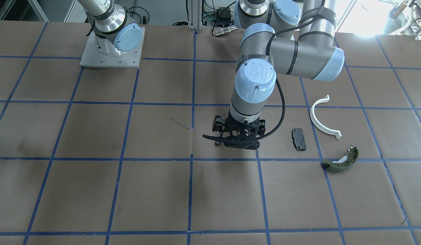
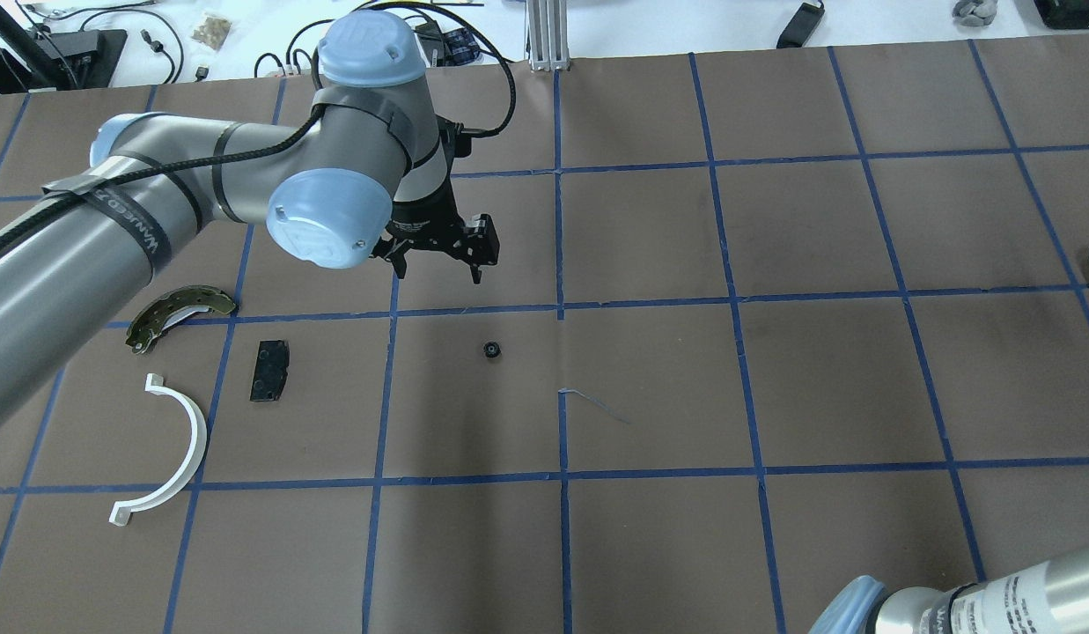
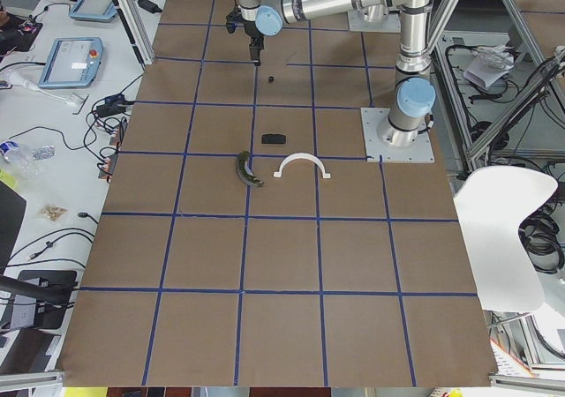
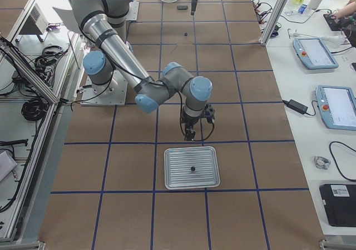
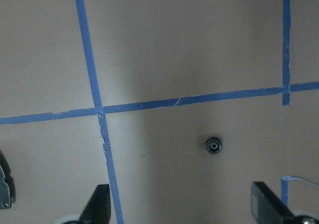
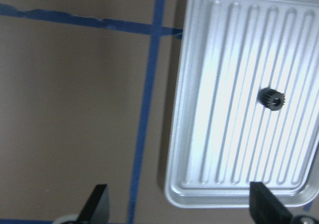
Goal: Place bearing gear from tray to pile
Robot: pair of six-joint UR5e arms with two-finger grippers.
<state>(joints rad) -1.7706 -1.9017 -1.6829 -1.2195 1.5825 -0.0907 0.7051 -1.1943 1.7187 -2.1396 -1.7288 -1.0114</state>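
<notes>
One small black bearing gear [image 6: 271, 98] lies in the ribbed metal tray [image 6: 214, 109], also seen in the exterior right view [image 4: 193, 168]. My right gripper [image 6: 177, 206] hovers open and empty beside the tray's edge. A second small black gear [image 2: 491, 350] lies on the brown paper, and in the left wrist view [image 5: 214, 145] it sits just ahead of my open, empty left gripper [image 5: 182, 206]. The pile lies to the left: a black pad [image 2: 270, 371], a white half-ring arc [image 2: 170, 453] and an olive-green shoe [image 2: 179, 313]. My left gripper [image 2: 440, 264] hangs above the table right of the pile.
The table is covered in brown paper with a blue tape grid. The right arm's base plate [image 1: 111, 51] stands at the robot side. Tablets and cables [image 4: 317, 53] lie on the white bench beyond the table's far edge.
</notes>
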